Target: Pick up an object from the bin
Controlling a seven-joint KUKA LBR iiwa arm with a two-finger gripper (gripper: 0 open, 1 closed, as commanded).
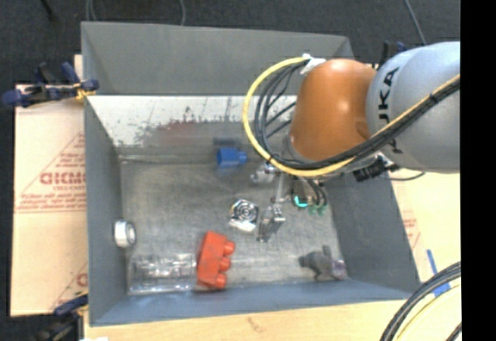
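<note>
We see the gripper point(268, 228) low over the middle of the grey bin point(101, 177), reaching down from under the orange wrist cover point(329, 111) and its loop of cables. Its tip hangs just beside a small shiny silver-and-white object point(243, 214), on that object's right as the camera looks; we cannot say whether the two touch. Whether the pincer is released or clenched we cannot tell, and nothing shows as grasped in it.

We judge the step in hand to be the approach onto a target, with the grasp itself not yet made. The shiny object is the nearest candidate; it lies on the bin floor about the middle, apart from every wall.

The other things lie scattered: a blue block point(230, 155) by the far wall; a red brick point(214, 260) near the front wall, just beside a clear plastic piece point(161, 271); a small pale cylinder point(123, 234) near the left wall; a dark grey lump point(324, 264) towards the front right.

The next move, as we judge it, calls for a small shift towards the shiny object so that the pincer comes squarely over it, then a closure and a straight lift. The object is small and glossy, so it may slip or be nudged aside if the tip lands off-centre.
</note>
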